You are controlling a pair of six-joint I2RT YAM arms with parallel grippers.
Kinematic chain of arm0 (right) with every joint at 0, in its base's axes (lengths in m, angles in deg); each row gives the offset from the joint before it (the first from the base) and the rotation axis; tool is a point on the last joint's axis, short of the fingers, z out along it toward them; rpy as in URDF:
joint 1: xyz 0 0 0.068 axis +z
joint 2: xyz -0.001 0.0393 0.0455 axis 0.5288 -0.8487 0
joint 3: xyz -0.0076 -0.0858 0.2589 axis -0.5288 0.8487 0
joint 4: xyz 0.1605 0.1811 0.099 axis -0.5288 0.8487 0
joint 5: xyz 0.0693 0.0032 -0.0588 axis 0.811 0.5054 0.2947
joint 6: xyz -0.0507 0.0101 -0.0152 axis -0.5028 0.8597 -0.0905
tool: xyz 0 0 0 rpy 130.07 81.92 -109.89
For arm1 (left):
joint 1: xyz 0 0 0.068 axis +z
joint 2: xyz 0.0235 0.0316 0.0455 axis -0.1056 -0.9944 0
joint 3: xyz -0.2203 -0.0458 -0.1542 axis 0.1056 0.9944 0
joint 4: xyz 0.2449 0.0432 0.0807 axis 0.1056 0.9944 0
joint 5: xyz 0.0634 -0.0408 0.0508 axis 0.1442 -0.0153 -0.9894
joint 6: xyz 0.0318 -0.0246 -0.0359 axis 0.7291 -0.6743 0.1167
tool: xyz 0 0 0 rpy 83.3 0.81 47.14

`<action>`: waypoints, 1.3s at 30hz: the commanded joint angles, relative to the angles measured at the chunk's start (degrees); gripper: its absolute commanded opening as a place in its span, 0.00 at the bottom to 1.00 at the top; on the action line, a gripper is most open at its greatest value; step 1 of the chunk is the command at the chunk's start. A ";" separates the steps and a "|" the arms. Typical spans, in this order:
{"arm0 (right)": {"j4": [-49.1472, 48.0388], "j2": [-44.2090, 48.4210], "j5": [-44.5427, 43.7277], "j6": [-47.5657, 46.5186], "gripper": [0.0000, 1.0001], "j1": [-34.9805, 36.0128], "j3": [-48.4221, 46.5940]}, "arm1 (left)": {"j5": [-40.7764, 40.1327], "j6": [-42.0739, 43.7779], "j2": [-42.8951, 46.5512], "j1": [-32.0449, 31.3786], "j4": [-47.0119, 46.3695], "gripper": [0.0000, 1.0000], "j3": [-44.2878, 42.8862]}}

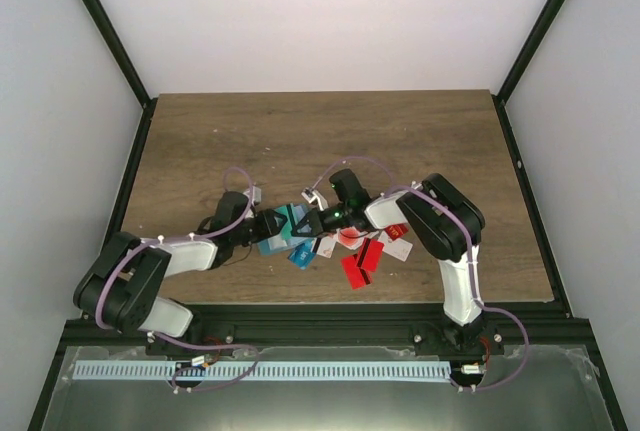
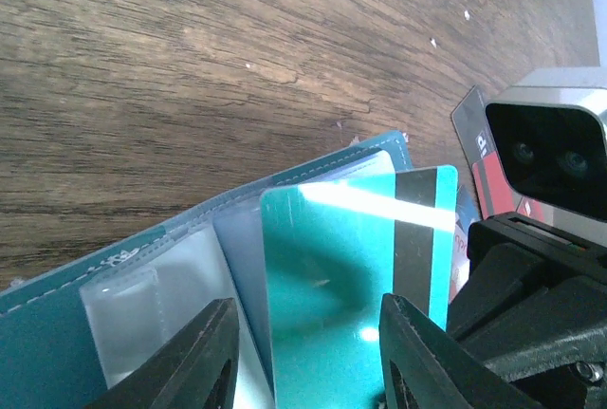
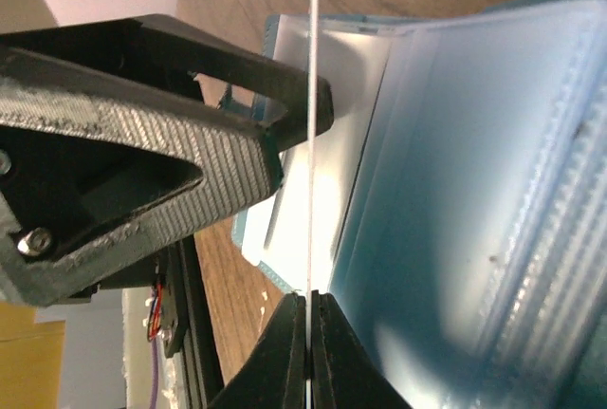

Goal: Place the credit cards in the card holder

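Your teal-green card [image 2: 351,276], black stripe along one edge, lies over the pale sleeves of the open card holder [image 2: 57,343], near the front middle of the wooden table [image 1: 320,141]. Your right gripper [image 3: 308,306] is clamped tight on the card's edge. Your left gripper [image 2: 308,314] has its jaws partly parted, one on either side of the card. The other credit cards [image 1: 362,261] lie scattered just to the right. White lettering on a red card [image 2: 479,158] is too blurred to read.

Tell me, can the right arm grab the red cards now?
Probably not yet: the right gripper is shut on a green card at the card holder. The red cards lie uncovered beside that arm, though.
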 commanded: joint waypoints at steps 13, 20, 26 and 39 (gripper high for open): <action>-14.06 0.91 13.09 5.05 0.01 -1.68 2.59 | 10.99 -0.77 -2.20 2.72 -13.27 0.32 3.00; -16.68 0.76 13.88 6.38 0.01 -1.68 2.79 | 13.40 -2.07 -1.61 2.86 -15.92 0.22 3.65; -17.13 0.22 13.84 7.30 0.01 -1.72 2.45 | 13.81 -2.39 -1.32 3.00 -16.37 0.04 3.83; 4.42 1.78 1.39 -4.55 0.42 -3.16 -3.29 | 10.45 -1.41 2.41 3.47 -8.63 0.04 4.30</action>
